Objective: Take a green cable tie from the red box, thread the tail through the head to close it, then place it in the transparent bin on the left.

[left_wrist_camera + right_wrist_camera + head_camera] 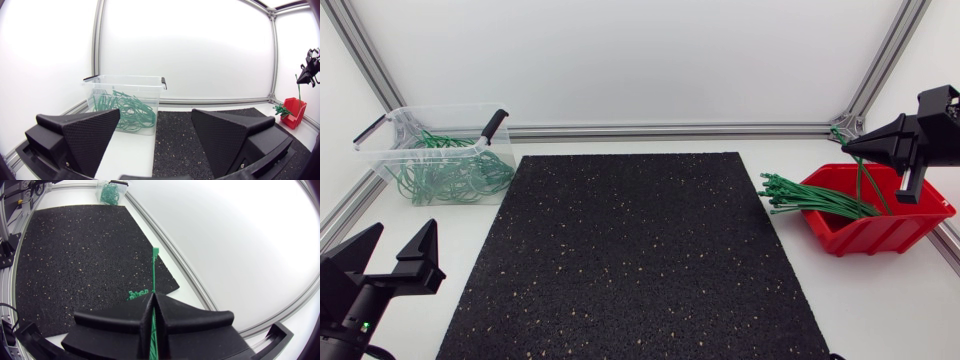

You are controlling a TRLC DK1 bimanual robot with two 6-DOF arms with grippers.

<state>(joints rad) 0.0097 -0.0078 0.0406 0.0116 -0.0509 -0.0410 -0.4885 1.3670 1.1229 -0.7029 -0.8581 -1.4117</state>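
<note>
At the right of the head view the red box (880, 232) holds a bundle of straight green cable ties (810, 197) that stick out over its left rim. Above the box my right gripper (878, 150) is shut on one green cable tie (863, 185), which hangs down toward the bundle. In the right wrist view that tie (154, 270) pokes out ahead of the closed fingertips (152, 299). My left gripper (390, 262) stands open and holds nothing at the near left corner. The transparent bin (395, 160) with several looped green ties stands at the back left, ahead of the left gripper (156, 125).
A black speckled mat (630, 250) covers the middle of the table between bin and box. Aluminium frame rails run along the back and side edges. The bin (125, 102) has black handle clips on its rim.
</note>
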